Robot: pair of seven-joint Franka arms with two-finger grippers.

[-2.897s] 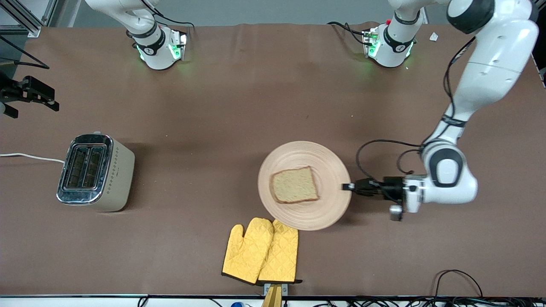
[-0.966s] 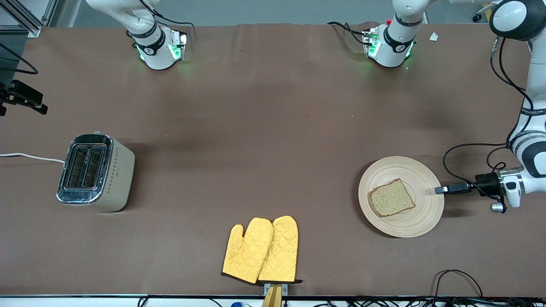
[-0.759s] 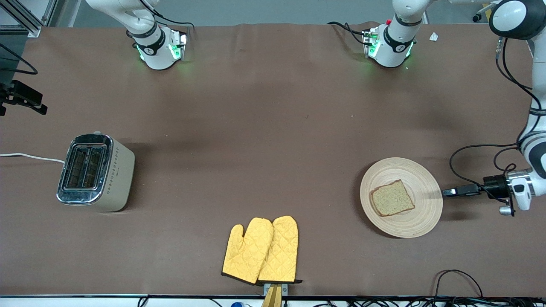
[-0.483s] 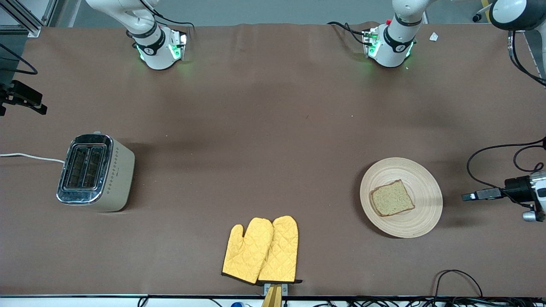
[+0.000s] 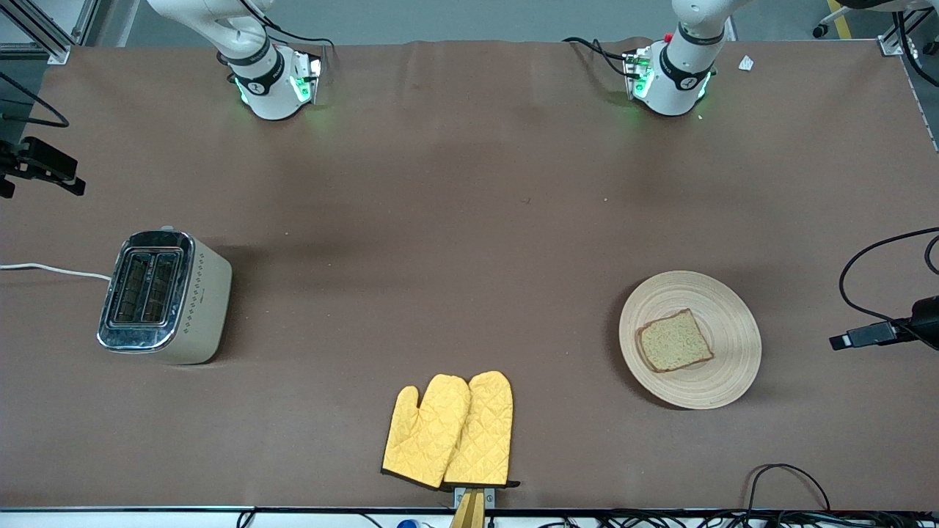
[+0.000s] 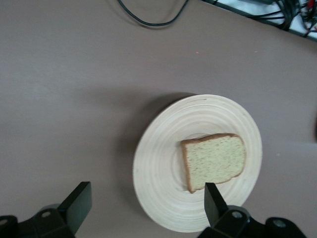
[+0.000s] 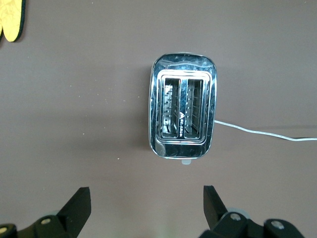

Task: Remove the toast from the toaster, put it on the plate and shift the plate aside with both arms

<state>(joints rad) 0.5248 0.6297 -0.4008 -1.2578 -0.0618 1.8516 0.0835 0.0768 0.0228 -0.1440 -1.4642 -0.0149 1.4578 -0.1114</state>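
The plate (image 5: 722,315), round and pale beige with ring grooves, lies on the brown table toward the left arm's end. The toast (image 5: 673,350), a brown speckled slice, lies flat on it. In the left wrist view the plate (image 6: 163,163) and toast (image 6: 214,159) show ahead of my left gripper (image 6: 147,198), which is open and empty. In the front view my left gripper (image 5: 836,342) hangs apart from the plate, near the table's end. My right gripper (image 5: 40,183) is open and empty in the air over the right arm's end; its wrist view (image 7: 147,201) looks down at the toaster.
A steel toaster (image 5: 163,295) with two empty slots stands toward the right arm's end, also in the right wrist view (image 7: 183,119), with a white cord (image 5: 51,269). Two yellow quilted mitts (image 5: 449,430) lie near the front edge. A black cable (image 5: 788,477) loops by that edge.
My left gripper carried the plate with the toast through the air from over mid-table to the left arm's end, let go of the rim and drew back. The right gripper barely moved.
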